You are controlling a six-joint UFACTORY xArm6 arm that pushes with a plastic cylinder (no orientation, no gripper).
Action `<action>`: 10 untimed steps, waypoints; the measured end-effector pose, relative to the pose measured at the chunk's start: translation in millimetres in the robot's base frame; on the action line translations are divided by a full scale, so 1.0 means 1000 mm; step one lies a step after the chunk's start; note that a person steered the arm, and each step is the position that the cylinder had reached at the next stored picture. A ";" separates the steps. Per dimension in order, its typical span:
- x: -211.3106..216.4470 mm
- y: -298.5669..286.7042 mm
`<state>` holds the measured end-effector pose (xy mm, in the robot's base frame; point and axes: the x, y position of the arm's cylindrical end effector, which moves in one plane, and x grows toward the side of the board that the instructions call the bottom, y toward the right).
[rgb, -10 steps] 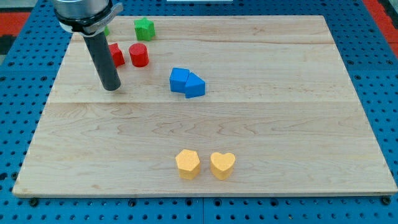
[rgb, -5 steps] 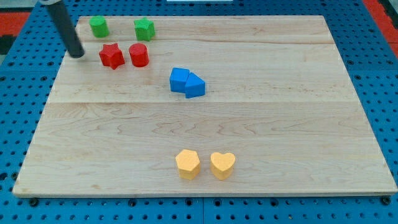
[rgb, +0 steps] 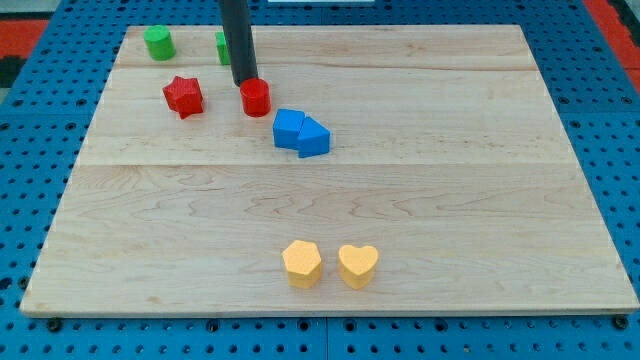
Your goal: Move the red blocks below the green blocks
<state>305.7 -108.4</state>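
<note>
My tip (rgb: 243, 82) stands near the view's top left, touching the upper left side of the red cylinder (rgb: 255, 97). The red star (rgb: 183, 96) lies to the left of it. The green cylinder (rgb: 158, 43) sits near the board's top left corner. The second green block (rgb: 221, 47) is mostly hidden behind my rod, just above the tip; its shape cannot be made out now. Both red blocks lie lower in the view than the green blocks.
Two blue blocks (rgb: 301, 132) sit pressed together just right of and below the red cylinder. A yellow hexagon (rgb: 301, 263) and a yellow heart (rgb: 357, 265) lie near the bottom edge of the wooden board (rgb: 450, 180).
My tip swung from left of the red star across to the top of the red cylinder. The red cylinder has shifted right and slightly down. The red star nudged slightly.
</note>
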 end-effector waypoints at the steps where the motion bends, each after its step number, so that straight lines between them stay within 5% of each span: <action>1: 0.026 -0.024; 5: 0.067 -0.081; 7: 0.068 0.073; 8: 0.062 0.088; 10: 0.056 0.004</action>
<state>362.0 -104.5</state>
